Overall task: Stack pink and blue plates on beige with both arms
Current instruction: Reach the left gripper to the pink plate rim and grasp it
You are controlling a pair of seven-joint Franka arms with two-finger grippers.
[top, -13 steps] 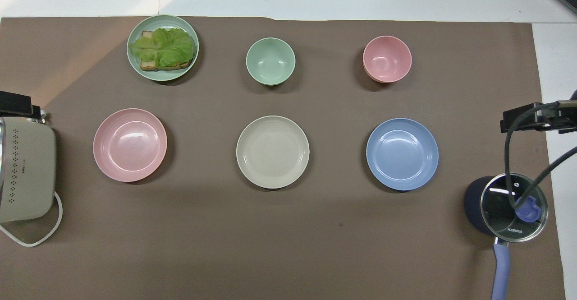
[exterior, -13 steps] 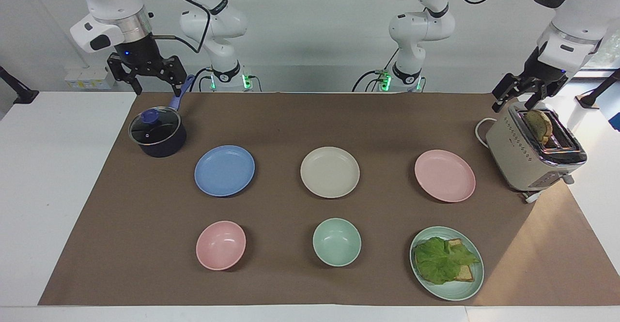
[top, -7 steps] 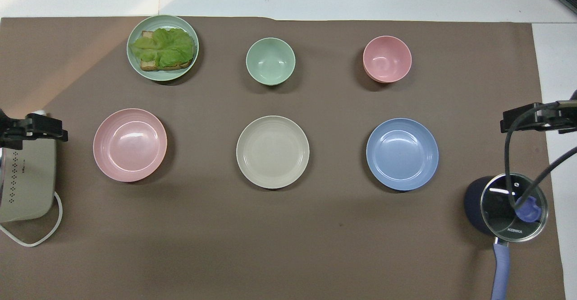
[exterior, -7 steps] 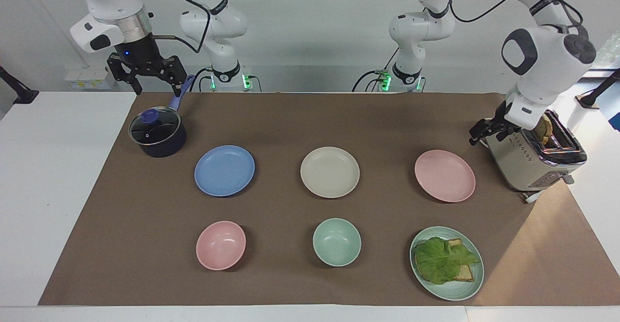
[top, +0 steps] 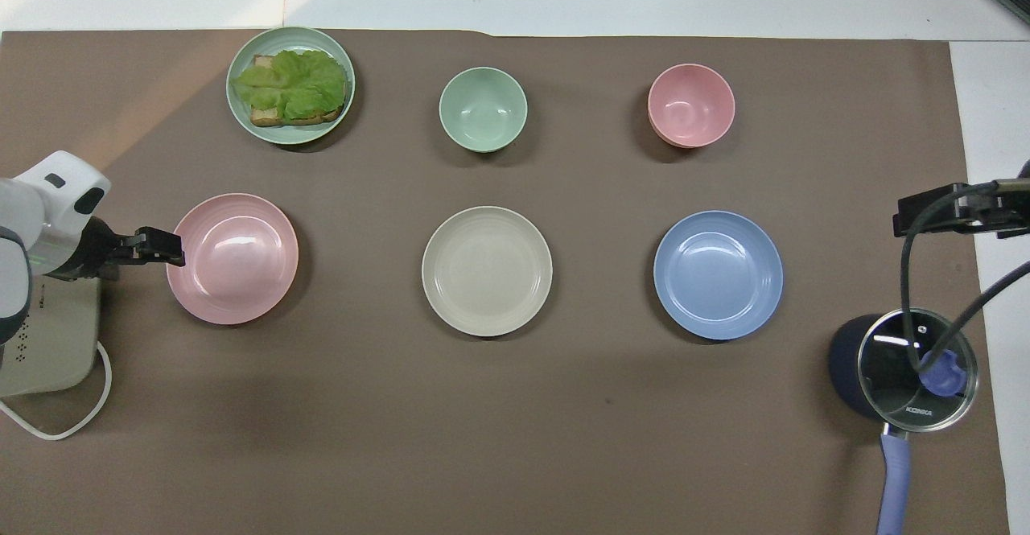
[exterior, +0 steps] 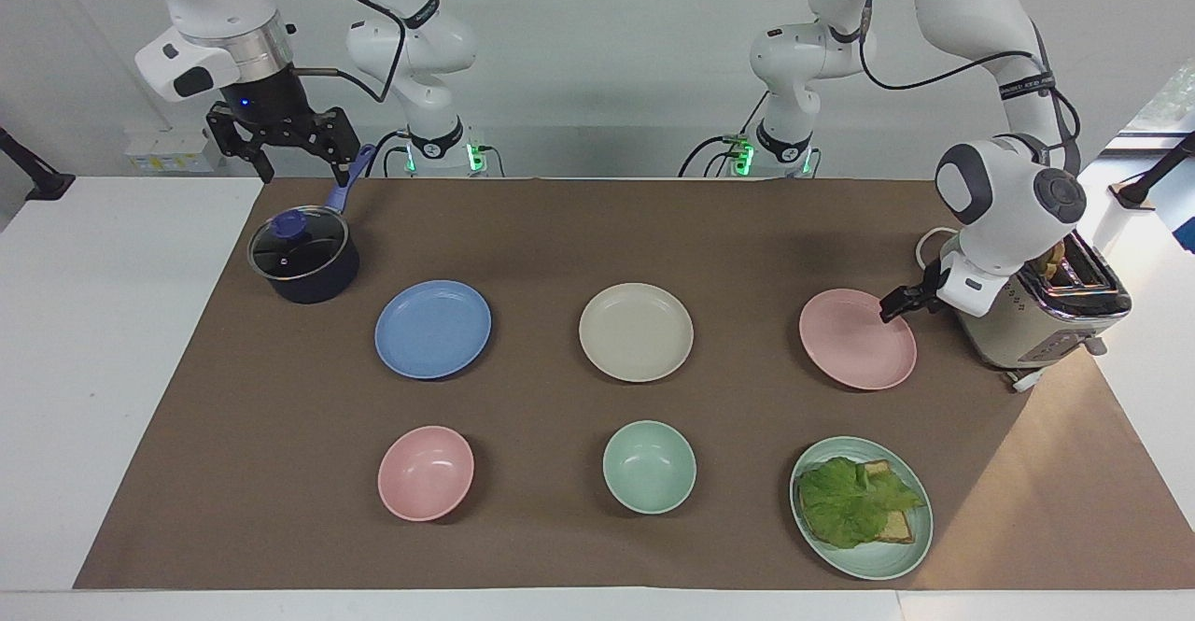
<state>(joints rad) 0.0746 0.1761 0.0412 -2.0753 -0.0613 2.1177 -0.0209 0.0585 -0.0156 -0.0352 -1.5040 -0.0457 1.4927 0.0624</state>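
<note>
The blue plate, the beige plate and the pink plate lie in a row on the brown mat, beige in the middle. My left gripper is low at the pink plate's rim on the toaster side, pointing sideways at it and holding nothing. Whether it touches the rim I cannot tell. My right gripper hangs open and empty over the pot, at the right arm's end.
A dark lidded pot stands beside the blue plate, a toaster with bread beside the pink plate. Farther from the robots sit a pink bowl, a mint bowl and a mint plate with lettuce and bread.
My left arm has swung down from above the toaster to the pink plate's rim. The right arm has not moved, and no plate has shifted.
</note>
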